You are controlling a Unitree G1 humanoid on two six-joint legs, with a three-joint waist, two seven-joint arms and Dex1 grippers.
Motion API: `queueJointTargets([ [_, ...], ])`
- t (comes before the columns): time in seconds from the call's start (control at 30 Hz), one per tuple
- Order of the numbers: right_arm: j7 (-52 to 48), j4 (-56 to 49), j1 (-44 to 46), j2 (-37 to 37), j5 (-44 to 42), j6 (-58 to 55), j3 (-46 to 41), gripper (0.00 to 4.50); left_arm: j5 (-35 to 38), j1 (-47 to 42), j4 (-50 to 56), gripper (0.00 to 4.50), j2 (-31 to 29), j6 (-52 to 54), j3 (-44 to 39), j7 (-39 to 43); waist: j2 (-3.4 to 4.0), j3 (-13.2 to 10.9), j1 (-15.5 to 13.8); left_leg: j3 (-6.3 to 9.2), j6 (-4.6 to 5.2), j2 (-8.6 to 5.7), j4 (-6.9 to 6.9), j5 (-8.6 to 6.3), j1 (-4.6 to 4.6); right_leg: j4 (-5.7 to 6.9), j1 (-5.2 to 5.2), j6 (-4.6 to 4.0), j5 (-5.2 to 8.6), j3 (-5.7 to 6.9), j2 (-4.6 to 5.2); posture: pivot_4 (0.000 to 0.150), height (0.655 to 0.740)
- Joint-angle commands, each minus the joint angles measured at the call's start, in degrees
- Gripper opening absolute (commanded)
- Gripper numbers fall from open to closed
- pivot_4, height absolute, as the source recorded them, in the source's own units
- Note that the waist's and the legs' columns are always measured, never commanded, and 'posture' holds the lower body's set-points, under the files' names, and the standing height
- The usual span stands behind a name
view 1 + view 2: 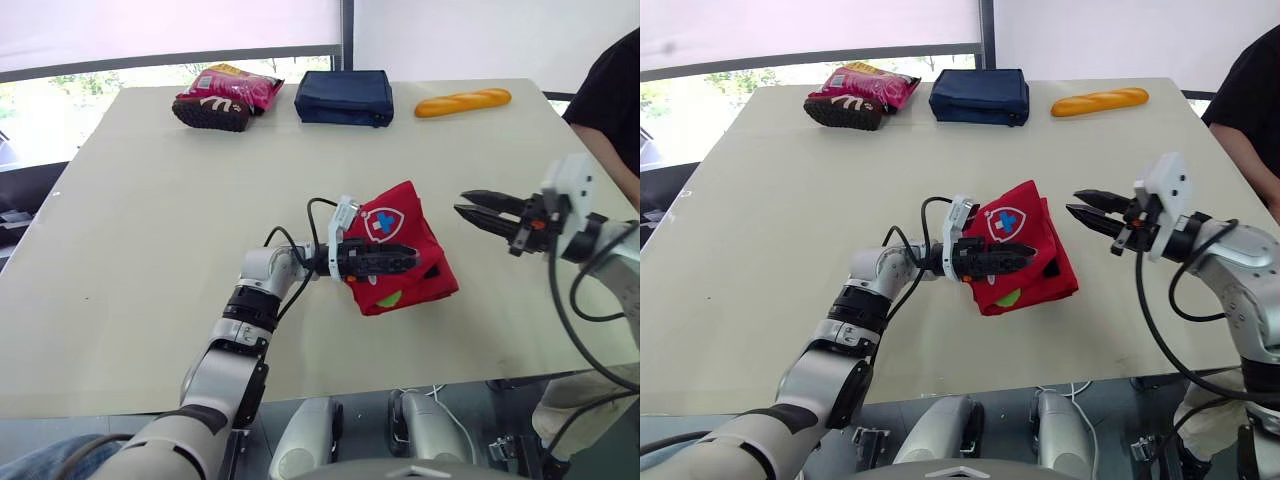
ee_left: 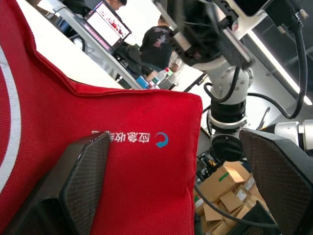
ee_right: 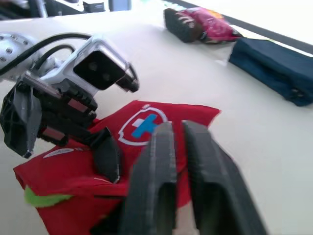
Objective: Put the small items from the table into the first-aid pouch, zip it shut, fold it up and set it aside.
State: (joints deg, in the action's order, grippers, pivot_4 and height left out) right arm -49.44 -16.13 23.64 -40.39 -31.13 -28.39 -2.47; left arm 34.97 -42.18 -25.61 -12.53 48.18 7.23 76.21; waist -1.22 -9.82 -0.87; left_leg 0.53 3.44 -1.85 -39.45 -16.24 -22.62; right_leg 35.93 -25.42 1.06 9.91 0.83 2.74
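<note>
The red first-aid pouch (image 1: 400, 235), folded over with its white shield and blue cross on top, sits at the middle of the table (image 1: 150, 250). My left gripper (image 1: 415, 262) reaches across its near side. In the left wrist view the red cloth (image 2: 122, 147) lies against one finger (image 2: 83, 181), and a gap separates it from the other finger (image 2: 279, 181), so this gripper is open. A green edge (image 1: 1008, 297) peeks from the pouch's front. My right gripper (image 1: 462, 204) hovers just right of the pouch, pointing at it, nearly shut and empty.
Along the far edge lie a pink snack bag (image 1: 225, 95), a navy zip case (image 1: 345, 97) and a baguette (image 1: 462, 102). A person in black (image 1: 610, 100) stands at the table's right side. Bare tabletop stretches to the left.
</note>
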Motion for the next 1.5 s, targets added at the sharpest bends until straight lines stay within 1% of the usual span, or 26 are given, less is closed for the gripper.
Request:
queueJointTargets([
  [0.03, -2.44, 4.36, 0.5, 2.05, 4.11, 3.9, 4.92, 0.14, -0.54, 0.67, 0.78, 4.5, 0.2, -0.06, 0.69, 0.22, 0.0, 0.0, -0.07, 0.0, 0.0, 0.0, -0.01, 0.0, 0.0, 0.0, 0.01, 0.0, 0.0, 0.01, 0.01, 0.15, 0.7397],
  [0.1, -4.31, 6.35, -0.51, 1.6, 6.89, 6.03, 7.18, 0.14, -0.5, 0.71, 0.96, 4.5, 0.09, -0.19, 0.57, 0.26, 0.0, 0.0, -0.14, 0.02, 0.0, -0.01, -0.02, 0.0, 0.0, 0.01, 0.0, 0.0, 0.0, 0.02, 0.0, 0.15, 0.7397],
  [0.17, -5.7, 10.13, -3.71, 0.71, 12.11, 9.53, 11.6, 0.14, -0.26, 0.82, 1.59, 4.5, -0.22, -0.14, 0.18, 0.14, 0.0, 0.0, -0.11, 0.01, 0.01, -0.02, -0.02, 0.0, -0.01, 0.01, 0.0, 0.0, 0.0, 0.03, 0.0, 0.15, 0.7397],
  [0.23, -6.48, 12.79, -5.46, 0.35, 15.6, 12.17, 14.11, 0.14, -0.11, 0.89, 2.0, 4.5, -0.4, -0.06, 0.0, 0.09, 0.0, 0.01, 0.0, 0.02, 0.02, -0.02, -0.02, -0.01, 0.0, 0.01, 0.01, 0.0, 0.0, 0.04, -0.01, 0.15, 0.7397],
  [0.37, -5.17, 17.54, -6.23, 1.81, 18.9, 15.97, 14.87, 0.14, 0.13, 1.17, 2.57, 4.5, -0.56, 0.21, -0.13, -0.08, 0.01, 0.04, 0.18, -0.05, 0.01, 0.03, -0.01, -0.01, 0.23, 0.04, 0.14, 0.0, 0.0, -0.02, -0.03, 0.15, 0.7397],
  [0.47, -5.27, 19.67, -6.37, 2.17, 20.52, 18.8, 15.01, 0.14, 0.13, 1.35, 3.09, 4.5, -0.74, 0.31, -0.08, -0.23, 0.01, 0.04, 0.18, -0.03, 0.09, 0.06, 0.12, -0.06, 0.73, -0.04, 0.61, -0.01, 0.02, -0.01, -0.06, 0.15, 0.7397],
  [0.6, -6.02, 17.56, -3.47, 2.51, 15.19, 16.68, 9.77, 0.14, 0.19, 1.35, 4.22, 4.5, -1.5, 0.05, -0.25, -0.03, 0.0, 0.04, 0.18, -0.03, 0.1, 0.06, 0.12, -0.07, 0.8, -0.06, 0.67, 0.0, 0.02, -0.02, -0.06, 0.15, 0.7397],
  [0.73, -9.34, 15.06, 1.29, 0.7, 7.17, 11.91, 3.72, 0.14, 0.21, 3.38, 9.91, 4.5, -4.06, -0.84, 0.42, 1.02, 0.06, -0.02, 0.21, -0.05, 0.02, 0.07, 0.12, -0.02, 0.68, -0.05, 0.55, -0.01, 0.01, -0.05, -0.02, 0.15, 0.7397],
  [0.83, -10.53, 14.73, 5.35, 0.95, 4.54, 9.14, 2.35, 0.14, -0.51, 5.86, 13.28, 4.5, -6.2, -2.53, 1.57, 2.09, 0.07, -0.03, 0.33, -0.03, 0.02, 0.08, 0.18, -0.03, 0.66, -0.06, 0.5, -0.02, 0.01, -0.06, 0.0, 0.15, 0.7397],
  [0.9, -9.94, 16.0, 9.1, 2.89, 4.35, 8.11, 2.77, 0.14, -0.69, 7.58, 15.87, 4.5, -7.58, -3.48, 2.1, 2.32, 0.07, -0.04, 0.43, -0.01, 0.01, 0.09, 0.21, -0.03, 0.65, -0.06, 0.48, -0.03, 0.01, -0.05, 0.0, 0.15, 0.7397],
  [0.97, -8.88, 19.26, 12.7, 5.59, 6.31, 8.83, 4.43, 0.14, 0.12, 8.87, 19.09, 4.5, -8.49, -3.53, 1.96, 2.24, 0.07, -0.04, 0.42, -0.02, 0.01, 0.1, 0.22, -0.03, 0.65, -0.06, 0.47, -0.03, 0.01, -0.05, 0.0, 0.15, 0.7397],
  [1.03, -8.78, 24.01, 14.99, 7.28, 10.75, 12.39, 7.12, 0.14, 1.03, 9.52, 21.62, 4.5, -8.76, -3.23, 1.39, 1.56, 0.07, -0.05, 0.34, -0.01, 0.01, 0.1, 0.22, -0.03, 0.65, -0.05, 0.47, -0.03, 0.01, -0.04, 0.0, 0.15, 0.7397],
  [1.1, -8.26, 30.71, 17.05, 9.25, 15.29, 16.36, 9.75, 0.14, 0.83, 10.51, 24.58, 4.5, -9.9, -3.79, 1.18, 1.02, 0.07, -0.05, -0.07, 0.0, 0.01, 0.08, 0.21, -0.02, 0.64, -0.06, 0.49, -0.03, 0.01, -0.02, 0.04, 0.15, 0.7397],
  [1.27, -5.74, 45.65, 19.91, 12.72, 23.15, 23.53, 13.52, 0.14, -0.25, 12.93, 31.06, 4.5, -14.19, -6.58, -0.19, -0.32, 0.1, -0.08, 0.16, -0.04, 0.01, 0.0, 0.2, -0.02, 0.58, -0.07, 0.44, -0.03, 0.0, -0.04, 0.14, 0.15, 0.7397],
  [1.37, -6.82, 49.65, 18.68, 12.9, 26.28, 24.93, 15.68, 0.14, -1.26, 14.66, 35.83, 4.5, -18.44, -9.18, -3.35, -2.46, 0.08, -0.06, 0.38, -0.02, -0.01, 0.02, 0.22, -0.01, 0.6, -0.06, 0.42, -0.04, 0.01, -0.03, 0.13, 0.15, 0.7397],
  [1.5, -6.31, 50.47, 17.19, 13.09, 28.51, 26.92, 16.03, 0.14, -4.59, 17.67, 38.87, 4.5, -25.69, -14.19, -8.37, -5.34, 0.09, -0.06, 0.85, -0.02, -0.02, 0.06, 0.29, -0.02, 0.69, -0.06, 0.47, -0.07, 0.02, -0.03, 0.11, 0.15, 0.7397],
])
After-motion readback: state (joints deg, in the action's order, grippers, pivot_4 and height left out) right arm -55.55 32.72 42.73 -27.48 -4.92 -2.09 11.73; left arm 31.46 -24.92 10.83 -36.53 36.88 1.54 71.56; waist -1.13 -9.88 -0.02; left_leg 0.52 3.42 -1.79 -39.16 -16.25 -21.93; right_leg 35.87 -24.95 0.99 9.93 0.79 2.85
